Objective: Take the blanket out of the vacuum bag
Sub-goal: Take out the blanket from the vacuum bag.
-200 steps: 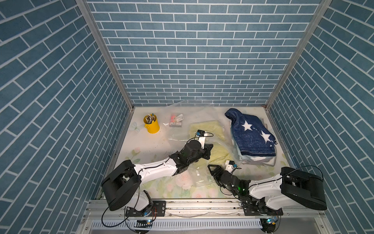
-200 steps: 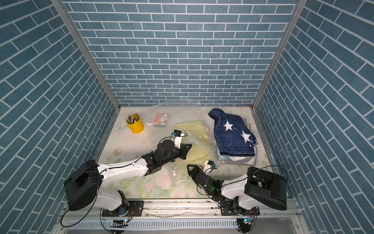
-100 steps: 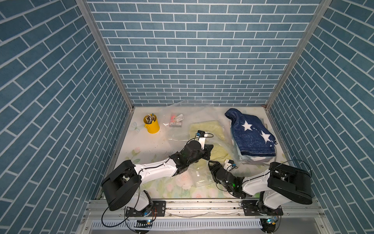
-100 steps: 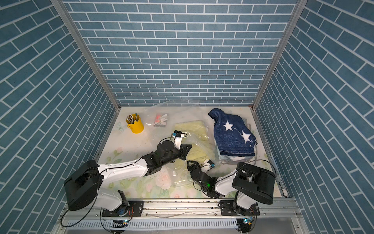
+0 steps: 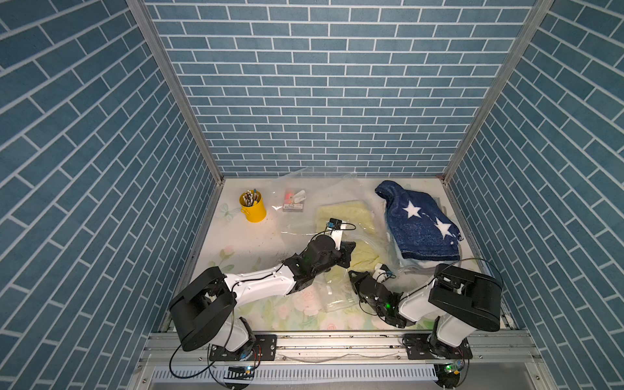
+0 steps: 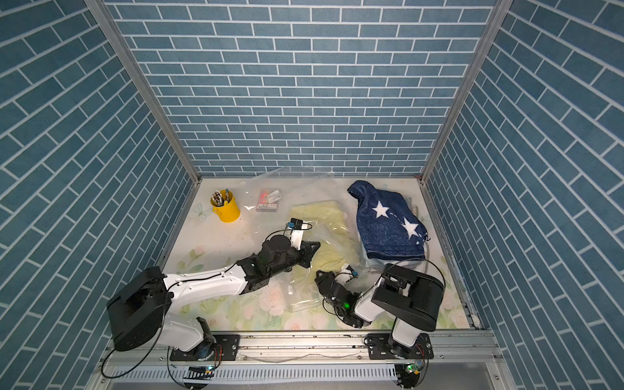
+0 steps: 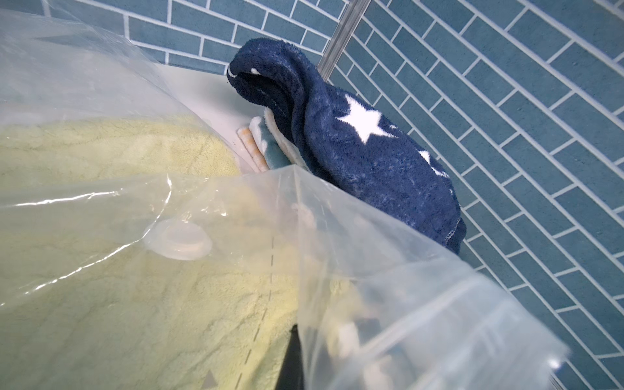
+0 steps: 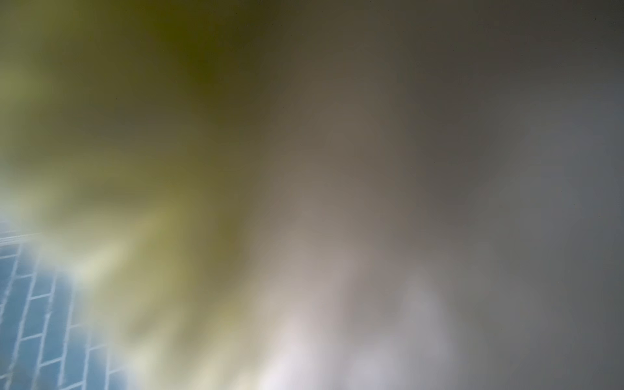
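Barely started tbh: the blanket [image 5: 341, 216] sits fully inside the vacuum bag [image 7: 388, 256], left gripper [image 5: 351, 248] pinching the plastic mid-frame, right gripper [image 5: 354, 274] clenched just below, can't tell on what.

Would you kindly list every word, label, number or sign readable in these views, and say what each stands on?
No word or number is legible anywhere.
The small packet near the yellow cup: print too small to read.
The vacuum bag: only a dashed line and a grey triangle mark, no letters.
The blue blanket: white stars, a pattern, not text.
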